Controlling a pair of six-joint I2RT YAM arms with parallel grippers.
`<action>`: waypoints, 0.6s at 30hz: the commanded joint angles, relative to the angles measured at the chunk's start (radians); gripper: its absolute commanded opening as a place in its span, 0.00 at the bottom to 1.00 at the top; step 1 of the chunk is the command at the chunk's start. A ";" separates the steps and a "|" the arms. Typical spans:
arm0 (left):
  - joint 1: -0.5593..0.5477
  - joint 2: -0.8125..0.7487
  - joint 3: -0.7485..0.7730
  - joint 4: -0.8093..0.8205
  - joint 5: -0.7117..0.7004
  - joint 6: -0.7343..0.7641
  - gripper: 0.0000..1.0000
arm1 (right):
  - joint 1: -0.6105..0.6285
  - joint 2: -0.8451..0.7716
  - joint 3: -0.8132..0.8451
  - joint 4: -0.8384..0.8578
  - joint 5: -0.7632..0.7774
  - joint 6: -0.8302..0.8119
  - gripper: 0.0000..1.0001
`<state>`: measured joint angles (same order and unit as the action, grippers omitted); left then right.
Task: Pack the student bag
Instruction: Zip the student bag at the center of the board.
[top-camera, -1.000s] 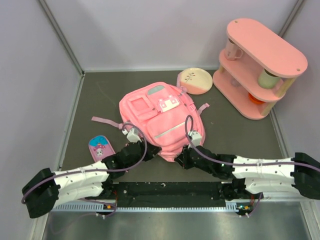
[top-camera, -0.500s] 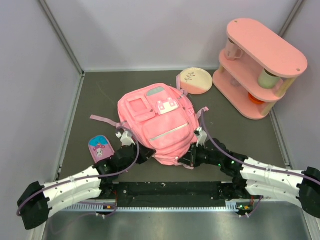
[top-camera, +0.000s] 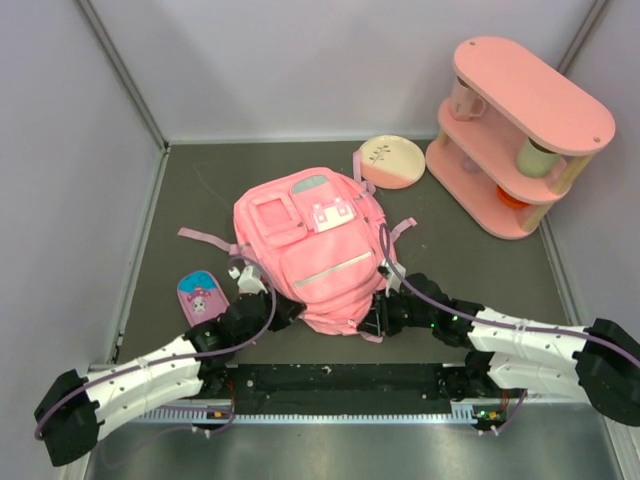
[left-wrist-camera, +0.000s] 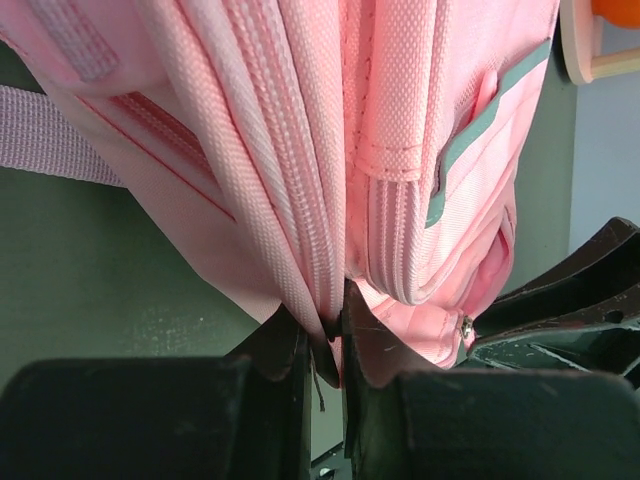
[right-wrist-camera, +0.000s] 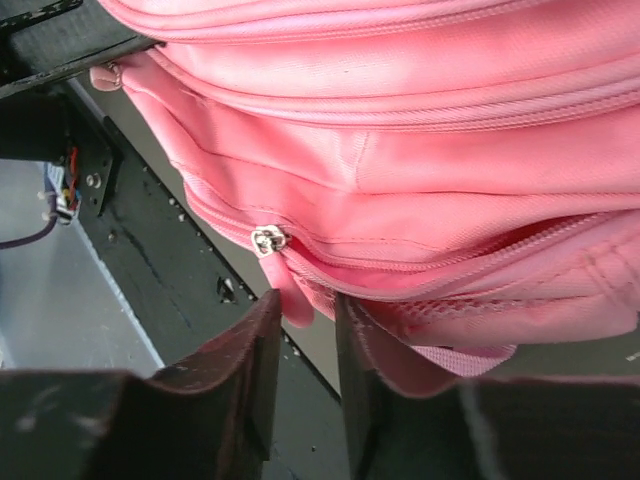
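**Both tools at the near edge of the backpack**

We've got the pink backpack (top-camera: 310, 240) lying flat on the worktop (top-camera: 480, 260), straight ahead of both tools and filling the gap between them.

The left tool (left-wrist-camera: 335, 325) is clamped down on the backpack's near edge. On its own camera we can see the fingers pinched together on the fabric right by a zipper seam, with a pink strap (left-wrist-camera: 50, 140) trailing off to its left.

The right tool (right-wrist-camera: 305, 310) is at the same near edge, a bit to the right of the left one. Its fingers are almost together, with the pink zipper tab (right-wrist-camera: 295, 300) hanging down between them. It's not squeezing the tab, just sitting around it, and there's a sliver of gap on one side.

A small pouch (top-camera: 203, 296) lies just left of the left tool. A plate (top-camera: 390, 161) and a pink shelf (top-camera: 520, 135) are well beyond the right tool, past the backpack.
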<state>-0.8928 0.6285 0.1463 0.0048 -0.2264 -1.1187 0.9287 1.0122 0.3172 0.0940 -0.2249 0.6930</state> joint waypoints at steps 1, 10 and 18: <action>0.031 0.033 -0.004 0.067 -0.130 0.068 0.00 | -0.019 -0.023 0.029 -0.149 0.117 -0.073 0.33; 0.031 0.040 -0.011 0.075 -0.134 0.069 0.00 | 0.024 -0.274 0.068 -0.281 0.222 -0.185 0.54; 0.029 0.045 0.001 0.066 -0.131 0.076 0.00 | 0.241 -0.124 0.223 -0.333 0.447 -0.357 0.53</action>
<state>-0.8822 0.6724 0.1417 0.0380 -0.2344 -1.0958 1.0588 0.8143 0.4454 -0.2127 0.0605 0.4541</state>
